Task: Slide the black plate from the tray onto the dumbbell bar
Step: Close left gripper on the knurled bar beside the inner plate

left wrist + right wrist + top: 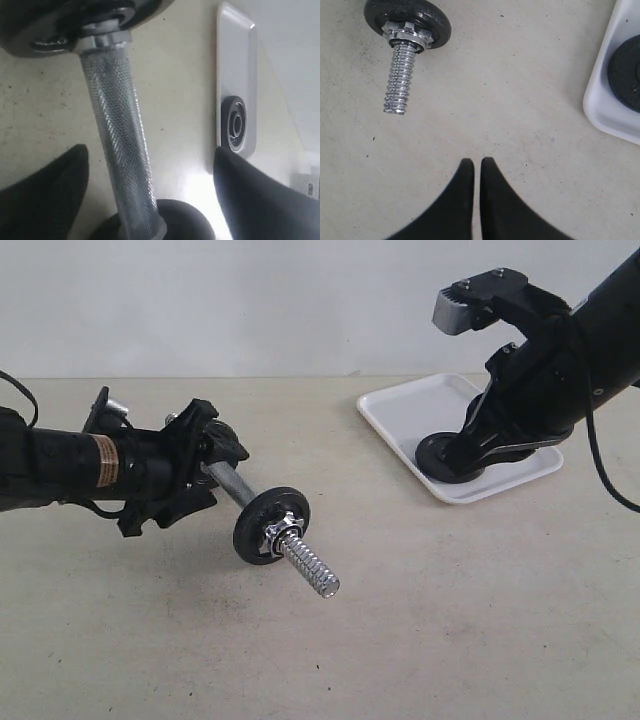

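Closing the left end effector on the dumbbell bar comes first. The right end effector [477,162] hangs empty with its fingers pressed together, so it should spread them, settle over the plate's rim and pinch before lifting. In the exterior view the plate lies flat in the tray [400,405], at 2 o'clock from the free threaded end of the dumbbell bar [305,565]. That thread points to about 4 o'clock, and the centre hole should be lined up with it. The left end effector [150,150] is open around the bar, and its fingers stand apart from the shaft, so it clamps nothing. The right arm [560,370] hides part of the plate.
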Tool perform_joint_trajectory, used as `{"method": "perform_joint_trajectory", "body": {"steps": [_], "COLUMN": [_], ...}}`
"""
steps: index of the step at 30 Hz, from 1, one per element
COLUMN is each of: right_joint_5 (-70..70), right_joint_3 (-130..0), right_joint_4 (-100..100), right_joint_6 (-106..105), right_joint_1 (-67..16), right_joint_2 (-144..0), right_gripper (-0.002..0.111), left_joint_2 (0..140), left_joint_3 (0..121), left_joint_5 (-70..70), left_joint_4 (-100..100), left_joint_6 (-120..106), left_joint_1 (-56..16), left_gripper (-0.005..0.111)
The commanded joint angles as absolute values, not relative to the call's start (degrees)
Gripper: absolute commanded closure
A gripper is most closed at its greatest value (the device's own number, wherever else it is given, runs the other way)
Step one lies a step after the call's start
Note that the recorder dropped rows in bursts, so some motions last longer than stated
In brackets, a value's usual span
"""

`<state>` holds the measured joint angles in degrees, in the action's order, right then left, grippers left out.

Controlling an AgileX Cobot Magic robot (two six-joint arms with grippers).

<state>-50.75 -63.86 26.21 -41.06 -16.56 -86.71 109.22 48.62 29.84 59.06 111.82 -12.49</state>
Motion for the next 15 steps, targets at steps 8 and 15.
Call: {"method": "perform_joint_trajectory", "body": {"steps": [8, 15], "right_joint_5": [-49.09, -48.44], "right_joint_3": [-63.97, -63.97], "right_joint_4": [26.54, 26.54], "right_joint_6": [-41.1, -41.1], "right_joint_1": [-16.65, -16.65], "right_joint_2": [-86.72, -86.72], "right_gripper": [0.109, 0.109], "left_joint_2": [110.2, 114.11], "left_joint_3": [50.86, 53.73], "left_joint_5": [24.38, 28.15], "left_joint_4": [55.92, 57.74], "left_joint_6": [113.47, 114.77], "left_joint_1": [-12.68, -12.68], "left_gripper": [0.039, 0.039]}}
